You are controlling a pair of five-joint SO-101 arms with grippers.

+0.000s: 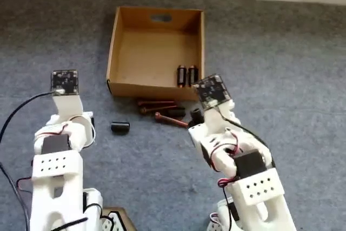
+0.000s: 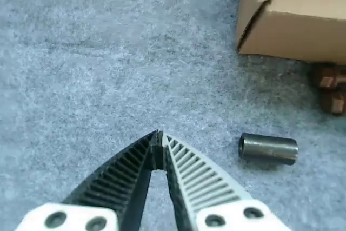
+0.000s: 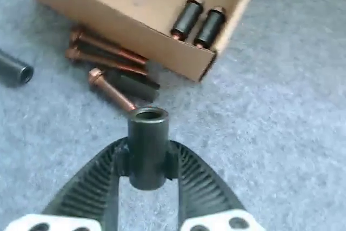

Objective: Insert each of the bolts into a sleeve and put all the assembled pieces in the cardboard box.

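Note:
The cardboard box (image 1: 116, 52) holds two assembled pieces (image 1: 186, 75) in its near right corner, seen too in the right wrist view (image 3: 200, 21). Three copper bolts (image 3: 105, 52) lie on the carpet just in front of the box wall, with a dark sleeve (image 3: 138, 85) among them. My right gripper (image 3: 147, 152) is shut on another black sleeve (image 3: 147, 139), held upright close to the bolts. A loose sleeve (image 2: 268, 148) lies on its side a little off my left gripper (image 2: 158, 144), which is shut with nothing in it.
Grey carpet (image 1: 281, 68) covers the table. The box corner (image 2: 254, 20) stands beyond the left gripper, with bolt heads (image 2: 331, 91) beside it. Cables (image 1: 16, 112) run along the left arm.

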